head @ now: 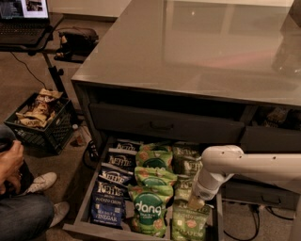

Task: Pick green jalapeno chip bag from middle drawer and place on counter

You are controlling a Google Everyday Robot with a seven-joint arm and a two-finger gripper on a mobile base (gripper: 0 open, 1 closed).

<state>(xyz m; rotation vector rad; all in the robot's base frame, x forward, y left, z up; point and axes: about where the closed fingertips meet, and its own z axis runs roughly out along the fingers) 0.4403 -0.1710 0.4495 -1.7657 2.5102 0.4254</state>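
Note:
The middle drawer (84, 207) is pulled open below the counter (188, 52) and is full of chip bags. Olive-green jalapeno Kettle bags lie in its right column; one (190, 226) is at the front right and another (186, 160) further back. Brighter green dang bags (148, 209) fill the middle column and dark blue Kettle bags (108, 202) the left. My white arm reaches in from the right. My gripper (195, 202) points down into the right column, over the jalapeno bags.
A closed dark drawer with a bar handle (162, 126) sits above the open one. A black crate of snack bags (40, 120) stands on the floor at left. A seated person's hand and knee (14, 188) are at lower left. A laptop (23, 14) is on a stand.

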